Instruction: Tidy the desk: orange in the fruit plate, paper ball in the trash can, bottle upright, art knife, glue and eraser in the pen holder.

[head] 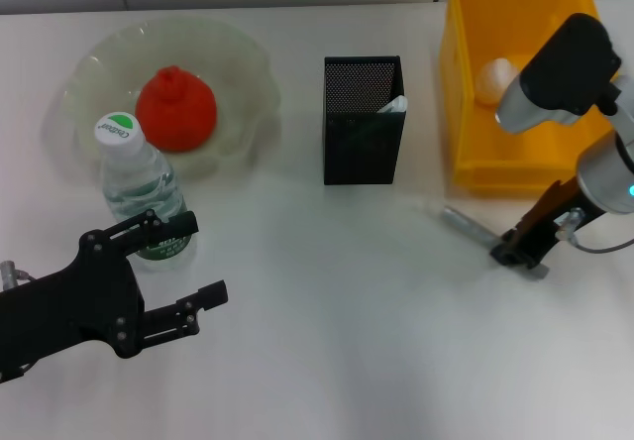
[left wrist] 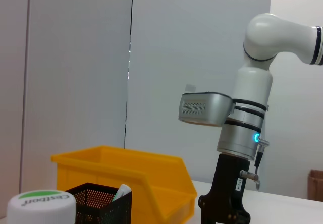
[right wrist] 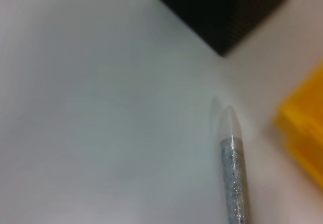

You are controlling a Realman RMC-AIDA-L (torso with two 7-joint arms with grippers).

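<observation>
The orange (head: 176,110) lies in the fruit plate (head: 248,73) at the back left. The bottle (head: 144,187) stands upright in front of the plate; its cap shows in the left wrist view (left wrist: 40,206). My left gripper (head: 198,262) is open, just right of the bottle's base, holding nothing. The pen holder (head: 363,133) holds the art knife (head: 393,105). The paper ball (head: 495,78) lies in the trash can (head: 515,177). My right gripper (head: 517,252) is low at the table, shut on the glue (head: 464,223), which also shows in the right wrist view (right wrist: 233,173). The eraser is out of view.
The pen holder (left wrist: 101,204), the trash can (left wrist: 141,183) and my right arm (left wrist: 247,123) show in the left wrist view. The trash can's front wall stands just behind my right gripper. The pen holder's corner (right wrist: 222,12) shows beyond the glue's tip.
</observation>
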